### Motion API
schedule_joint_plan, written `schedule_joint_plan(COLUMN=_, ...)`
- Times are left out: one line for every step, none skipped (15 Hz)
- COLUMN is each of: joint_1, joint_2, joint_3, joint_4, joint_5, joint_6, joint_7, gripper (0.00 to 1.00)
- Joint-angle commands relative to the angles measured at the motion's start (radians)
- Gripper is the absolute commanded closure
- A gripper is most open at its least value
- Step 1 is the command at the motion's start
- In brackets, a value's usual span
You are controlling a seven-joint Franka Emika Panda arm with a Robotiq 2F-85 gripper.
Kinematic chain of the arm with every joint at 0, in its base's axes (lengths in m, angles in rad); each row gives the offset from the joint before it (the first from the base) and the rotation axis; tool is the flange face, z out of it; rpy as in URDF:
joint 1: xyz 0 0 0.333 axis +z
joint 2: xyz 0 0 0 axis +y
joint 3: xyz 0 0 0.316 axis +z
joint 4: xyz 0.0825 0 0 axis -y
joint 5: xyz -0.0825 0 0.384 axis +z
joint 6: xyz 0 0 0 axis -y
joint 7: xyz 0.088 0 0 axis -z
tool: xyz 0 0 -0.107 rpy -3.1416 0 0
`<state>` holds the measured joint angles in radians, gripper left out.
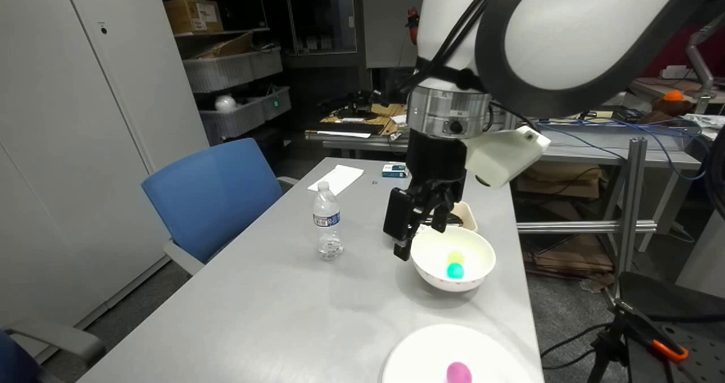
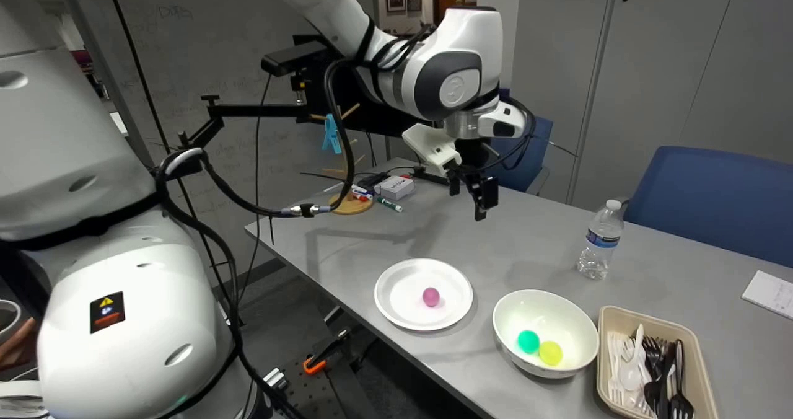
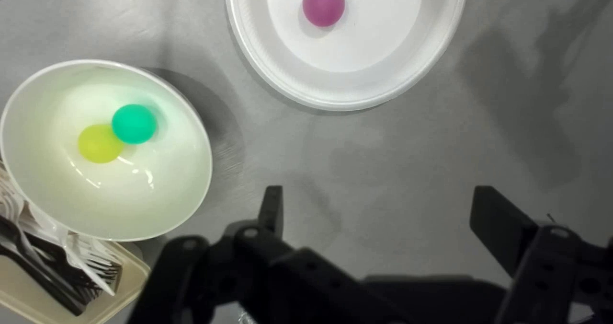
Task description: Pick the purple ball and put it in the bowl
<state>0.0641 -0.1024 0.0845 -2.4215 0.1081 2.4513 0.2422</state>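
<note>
- We find the purple ball [image 3: 323, 4] near the top of the wrist view, lying on the flat floor of the plate [image 3: 345, 92], apart from its raised rim; in an exterior view the ball [image 2: 430, 297] shows in the lower middle of the frame.
- The jaws of our gripper [image 3: 378, 197] stand wide apart low in the wrist view, with nothing between them; in both exterior views it hangs above the table [image 1: 272, 309], away from the ball.
- We expect the ball to be light. Its material we cannot tell, so we don't know whether it is hard or gives a little; it doesn't look fragile.
- Its smooth skin could slip if pinched above or below the middle, so we should take it at its widest girth, one jaw on each opposite side, and squeeze gently.
- A nudge would probably set it rolling; we'd come straight down, centred over it, before closing.
- The plate looks thin and light, so pressing its floor or catching its rim may tilt or slide it.
- The bowl [image 3: 115, 209], at the left of the wrist view, holds a teal-green ball [image 3: 134, 123] and a yellow ball [image 3: 99, 144]; a low release there should limit any bounce.
</note>
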Motion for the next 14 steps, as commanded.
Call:
schedule_joint_plan(joint_1=-0.001, joint_2=0.011, joint_3=-0.004, joint_4=-0.002, joint_5=0.0, joint_6=0.01, joint_7=0.0, gripper=0.0)
schedule_joint_plan(joint_1=-0.003, joint_2=0.019, joint_3=-0.006, joint_4=-0.005, joint_5=0.0, joint_6=0.018, joint_7=0.0, gripper=0.0)
schedule_joint_plan(joint_1=-0.003, joint_2=0.023, joint_3=-0.006, joint_4=-0.005, joint_5=0.0, joint_6=0.021, joint_7=0.0, gripper=0.0)
schedule_joint_plan(joint_1=-0.003, joint_2=0.023, joint_3=-0.006, joint_4=-0.005, joint_5=0.0, joint_6=0.021, joint_7=0.0, gripper=0.0)
schedule_joint_plan(joint_1=-0.003, joint_2=0.023, joint_3=-0.006, joint_4=-0.005, joint_5=0.0, joint_6=0.021, joint_7=0.0, gripper=0.0)
schedule_joint_plan(joint_1=-0.003, joint_2=0.023, joint_3=-0.006, joint_4=-0.005, joint_5=0.0, joint_6=0.021, joint_7=0.0, gripper=0.0)
schedule_joint_plan(joint_1=-0.003, joint_2=0.033, joint_3=-0.006, joint_4=0.003, joint_5=-0.003, joint_6=0.012, joint_7=-0.004, gripper=0.0)
schedule_joint_plan(joint_1=-0.004, joint_2=0.054, joint_3=-0.008, joint_4=0.012, joint_5=0.0, joint_6=0.01, joint_7=-0.012, gripper=0.0)
schedule_joint_plan(joint_1=-0.005, joint_2=0.071, joint_3=-0.01, joint_4=0.017, joint_5=0.003, joint_6=0.009, joint_7=-0.017, gripper=0.0)
schedule_joint_plan(joint_1=-0.006, joint_2=0.095, joint_3=-0.014, joint_4=0.023, joint_5=0.019, joint_6=0.006, joint_7=-0.036, gripper=0.0)
schedule_joint_plan(joint_1=-0.006, joint_2=0.116, joint_3=-0.016, joint_4=0.025, joint_5=0.023, joint_6=0.006, joint_7=-0.041, gripper=0.0)
schedule_joint_plan(joint_1=-0.008, joint_2=0.141, joint_3=-0.018, joint_4=0.029, joint_5=0.027, joint_6=0.007, joint_7=-0.048, gripper=0.0)
schedule_joint_plan(joint_1=-0.01, joint_2=0.166, joint_3=-0.02, joint_4=0.033, joint_5=0.029, joint_6=0.012, joint_7=-0.054, gripper=0.0)
schedule_joint_plan(joint_1=-0.012, joint_2=0.188, joint_3=-0.023, joint_4=0.037, joint_5=0.035, joint_6=0.01, joint_7=-0.067, gripper=0.0)
